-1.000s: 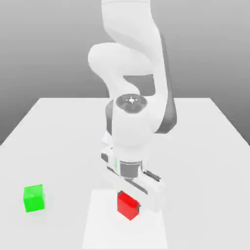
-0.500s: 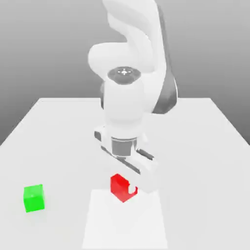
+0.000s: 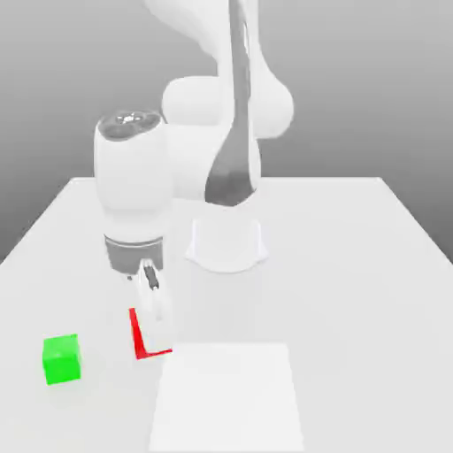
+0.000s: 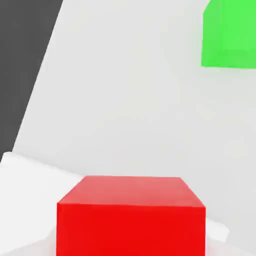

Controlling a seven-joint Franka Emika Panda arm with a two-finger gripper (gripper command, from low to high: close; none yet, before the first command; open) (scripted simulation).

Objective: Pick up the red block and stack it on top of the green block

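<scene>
The red block (image 3: 138,337) is clamped between my gripper's (image 3: 152,329) white fingers (image 3: 156,305), a little above the table; the near finger covers most of it in the exterior view. My gripper is shut on it. The green block (image 3: 62,358) rests on the table, toward the exterior view's left of the held block and a bit nearer the front edge. In the hand view the red block (image 4: 131,216) fills the foreground and the green block (image 4: 229,36) lies beyond it, cut by the picture's edge.
A lighter white square patch (image 3: 226,396) lies on the white table (image 3: 354,265) near its front edge, to the exterior view's right of the gripper. The arm's white base (image 3: 226,243) stands at mid table behind the hand.
The arm has lifted the red block off the white square patch and swung it to the exterior view's left, toward the green block. The hand has turned. The green block has stayed put.
</scene>
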